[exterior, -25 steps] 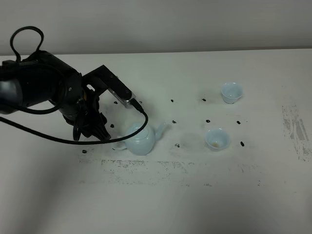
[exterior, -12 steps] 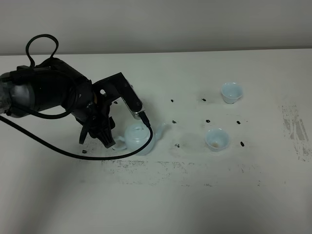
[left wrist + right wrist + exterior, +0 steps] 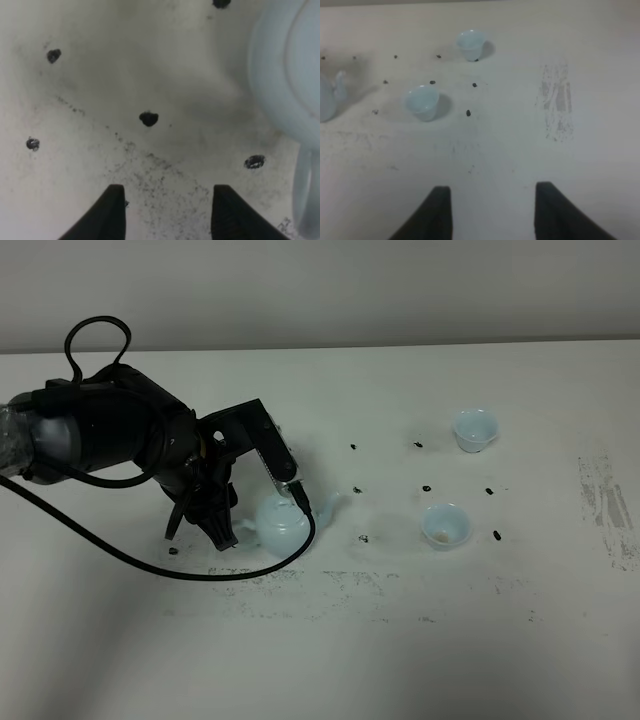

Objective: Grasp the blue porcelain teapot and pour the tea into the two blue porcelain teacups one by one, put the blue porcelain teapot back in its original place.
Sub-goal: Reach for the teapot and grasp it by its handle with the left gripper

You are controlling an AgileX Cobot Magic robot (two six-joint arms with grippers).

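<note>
The blue porcelain teapot [image 3: 285, 521] stands left of the table's middle, spout pointing right. My left gripper [image 3: 205, 535] is low over the table just left of it, beside its handle. In the left wrist view the left gripper [image 3: 170, 215] is open over bare spotted table, with the teapot [image 3: 287, 75] and its handle [image 3: 305, 195] outside one finger. The two blue porcelain teacups stand to the right: the far teacup [image 3: 475, 429] and the near teacup [image 3: 445, 526]. My right gripper [image 3: 495, 215] is open over bare table, well short of the near teacup [image 3: 422, 102] and the far teacup [image 3: 471, 44].
Small dark marks [image 3: 362, 538] dot the white table around the pot and cups. A scuffed grey patch [image 3: 605, 505] lies at the right edge. A black cable [image 3: 150, 565] loops from the left arm across the table in front of the teapot.
My left arm has swung right and down toward the teapot, bringing its fingers beside the handle. The cups and the teapot stay where they were.
</note>
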